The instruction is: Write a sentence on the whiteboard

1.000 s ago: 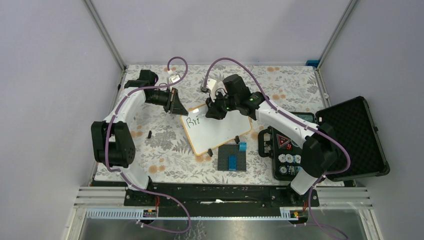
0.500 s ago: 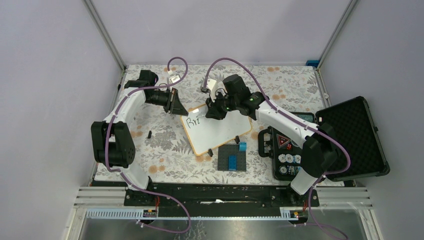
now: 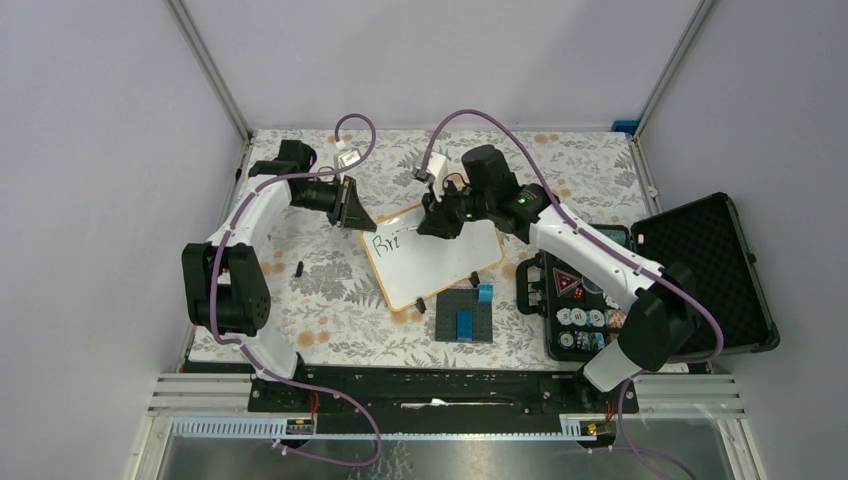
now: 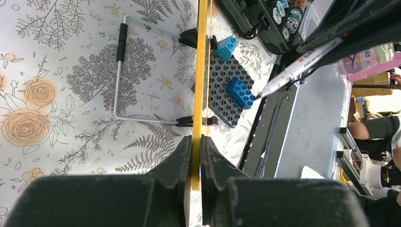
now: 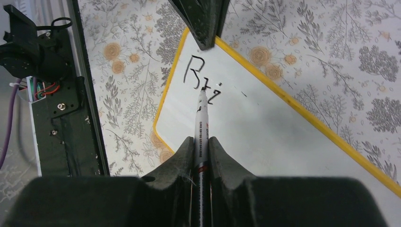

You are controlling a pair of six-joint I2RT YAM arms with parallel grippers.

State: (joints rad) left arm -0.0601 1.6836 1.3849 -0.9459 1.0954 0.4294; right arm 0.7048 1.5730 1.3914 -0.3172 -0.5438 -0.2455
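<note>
1. board (image 3: 440, 262) lies mid-table, skewed; only "Bri" of the sentence (image 5: 201, 78) is down, by the far-left corner; most of it not yet written
2. marker (image 5: 202, 127) tip is held in the air, clear of the board; a drag across wet ink likely smears the letters
3. right gripper (image 5: 202, 141) is clamped fully on the marker barrel; too much downward push may slide the marker up through the jaws; strokes then go faint
4. left gripper (image 4: 196, 139) is nearly closed, pinching the board's yellow frame edge; thin bite; pen pressure may twist the board loose and skew the line
5. brick plate (image 3: 465, 318) sits just beside the near edge; a shifting board could knock it; case (image 3: 640, 290) close by, right
</note>
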